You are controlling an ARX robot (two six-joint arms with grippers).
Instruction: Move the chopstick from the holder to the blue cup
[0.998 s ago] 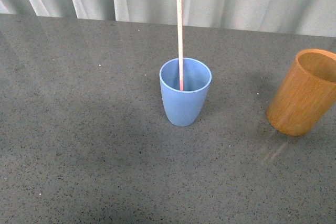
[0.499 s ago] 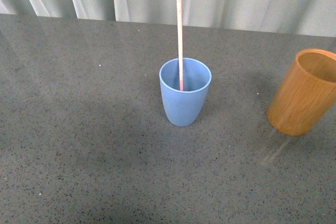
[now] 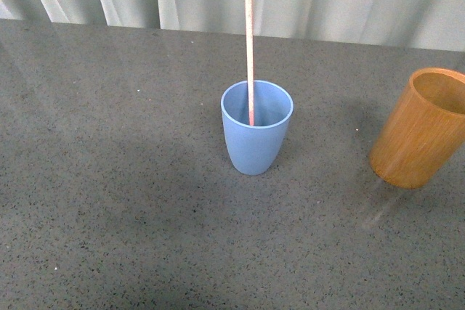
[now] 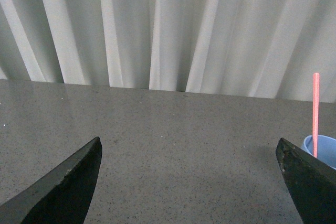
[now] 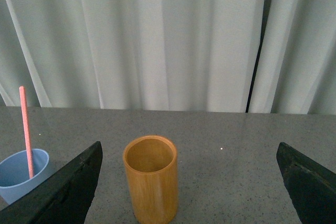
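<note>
matt plastic blue cup (image 3: pixel 256 136); grained wooden holder (image 3: pixel 419 130); speckled table (image 3: pixel 109 179).

left gripper (image 4: pixel 189 182): two dark, near-black fingers, wedge-shaped, matte and slightly rough-surfaced
right gripper (image 5: pixel 189 182): same dark wedge fingers, tapering to blunt tips, plain with faint speckling

an orange-brown wooden cylindrical holder (image 5: pixel 151 179) stands upright on the grey speckled table (image 5: pixel 231 156); a pink stick (image 5: pixel 25 131) rises from the light blue plastic cup (image 5: pixel 21 174).
</note>
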